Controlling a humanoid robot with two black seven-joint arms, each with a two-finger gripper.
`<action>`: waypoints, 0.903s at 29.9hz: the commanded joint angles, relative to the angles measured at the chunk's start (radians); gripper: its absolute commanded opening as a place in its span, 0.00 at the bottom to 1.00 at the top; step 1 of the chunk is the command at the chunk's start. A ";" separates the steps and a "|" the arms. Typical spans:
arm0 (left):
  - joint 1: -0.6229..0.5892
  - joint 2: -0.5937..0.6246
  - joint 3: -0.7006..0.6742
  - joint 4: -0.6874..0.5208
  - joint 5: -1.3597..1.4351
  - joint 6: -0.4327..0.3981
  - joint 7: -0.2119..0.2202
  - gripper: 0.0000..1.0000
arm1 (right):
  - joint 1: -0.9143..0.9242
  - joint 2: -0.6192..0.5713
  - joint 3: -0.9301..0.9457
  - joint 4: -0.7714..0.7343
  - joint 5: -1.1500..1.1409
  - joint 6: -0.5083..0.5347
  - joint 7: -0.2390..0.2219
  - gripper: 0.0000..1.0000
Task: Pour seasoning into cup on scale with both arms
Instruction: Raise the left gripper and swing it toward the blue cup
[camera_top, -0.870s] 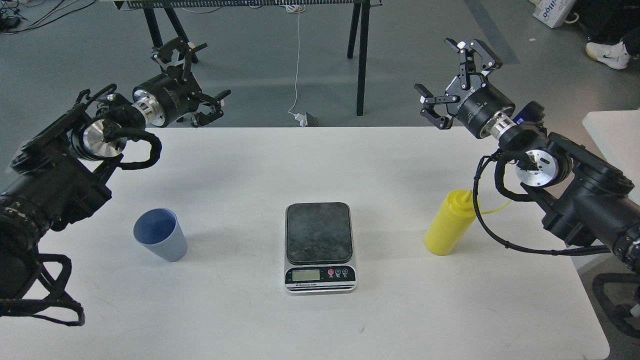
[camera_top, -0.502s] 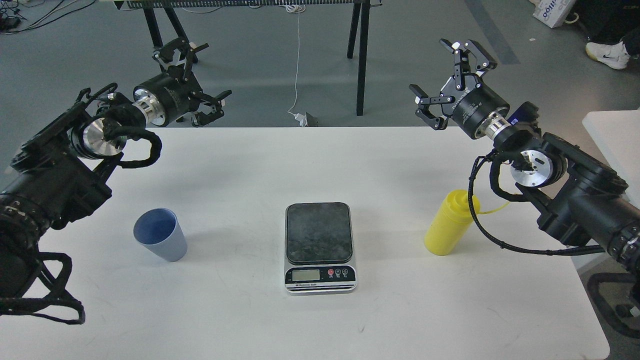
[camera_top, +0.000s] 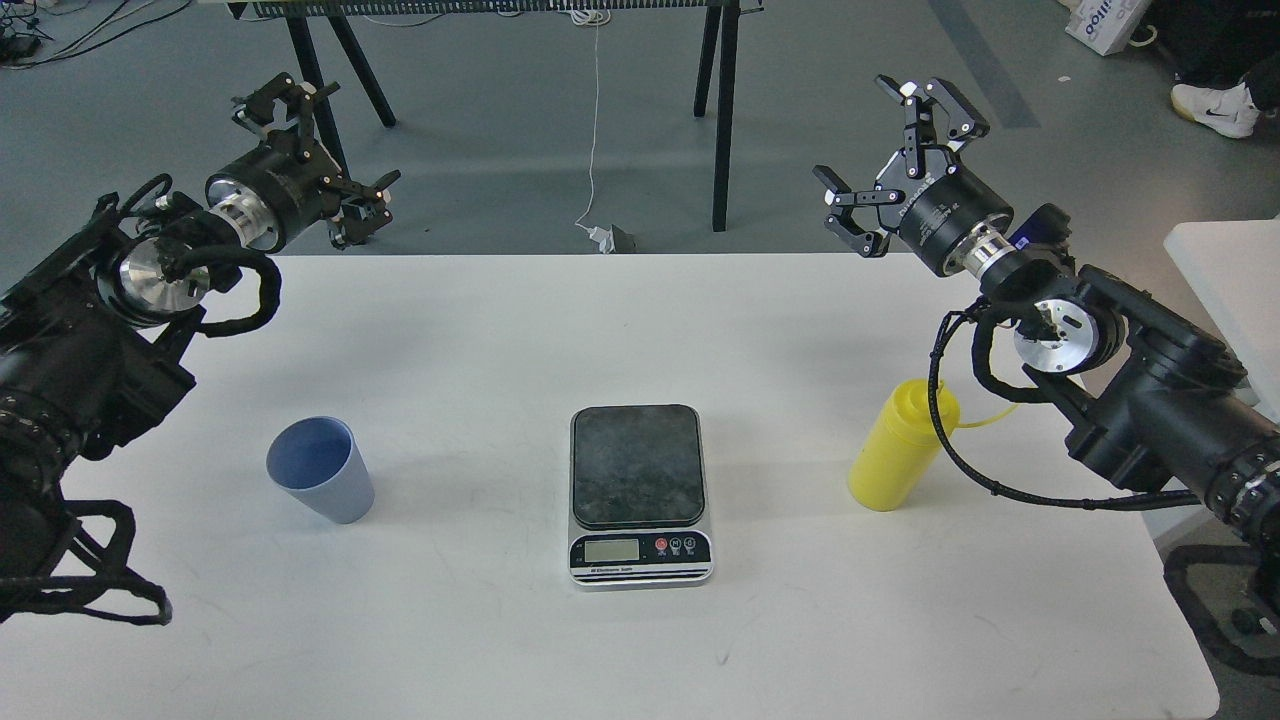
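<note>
The blue-grey cup (camera_top: 320, 483) stands upright on the white table (camera_top: 500, 330) at the left, empty. The scale (camera_top: 637, 492) sits in the middle with its dark plate bare. The yellow seasoning bottle (camera_top: 895, 450) stands at the right; a black cable of my right arm crosses its nozzle. My left gripper (camera_top: 315, 150) is open and empty, high beyond the table's far left edge, far from the cup. My right gripper (camera_top: 893, 145) is open and empty, high over the far right edge, well above and behind the bottle.
Black table legs (camera_top: 722, 110) and a white cable (camera_top: 596, 120) are on the grey floor beyond the table. A second white surface (camera_top: 1230, 270) is at the right edge. Bare tabletop lies between the cup, scale and bottle.
</note>
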 joint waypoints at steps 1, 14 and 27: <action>-0.023 0.000 0.007 -0.002 0.008 0.000 -0.001 1.00 | -0.005 0.000 0.028 0.002 0.000 0.000 -0.001 1.00; -0.135 0.199 0.152 -0.084 0.711 0.000 0.001 0.97 | -0.003 -0.002 0.143 -0.005 0.003 0.000 -0.012 1.00; -0.115 0.536 0.346 -0.777 1.136 0.000 0.008 0.95 | -0.025 0.008 0.131 -0.006 0.002 0.000 -0.008 1.00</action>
